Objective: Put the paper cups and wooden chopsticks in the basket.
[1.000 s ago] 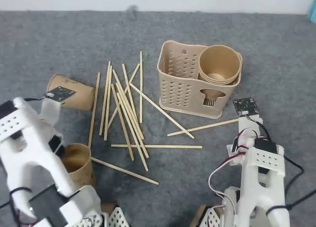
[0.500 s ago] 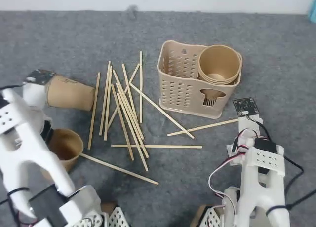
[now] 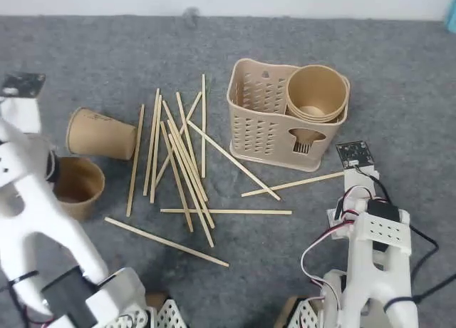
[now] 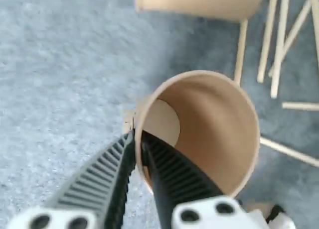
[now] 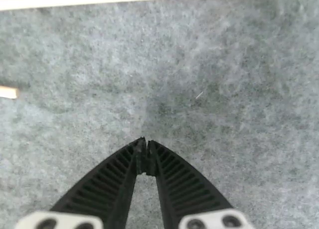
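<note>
Robot test bench, lab or hobby room: grey carpet (image 3: 107,57) as work surface, white wall (image 3: 214,0) far, printed arm (image 3: 381,271) with exposed wiring (image 3: 347,212).

A matt, smooth brown paper cup (image 4: 209,134), pale unvarnished wooden chopsticks (image 3: 184,160) and a perforated basket (image 3: 258,132) of smooth beige plastic (faintly glossy); fuzzy grey cloth covers the table (image 3: 107,57)

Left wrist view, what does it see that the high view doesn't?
From the left wrist view: the left gripper pinching the rim of the held cup, one jaw inside, one outside. From the high view: the basket with stacked cups in it, and the right arm. Both: the held cup, the cup lying on its side, and loose chopsticks.
</note>
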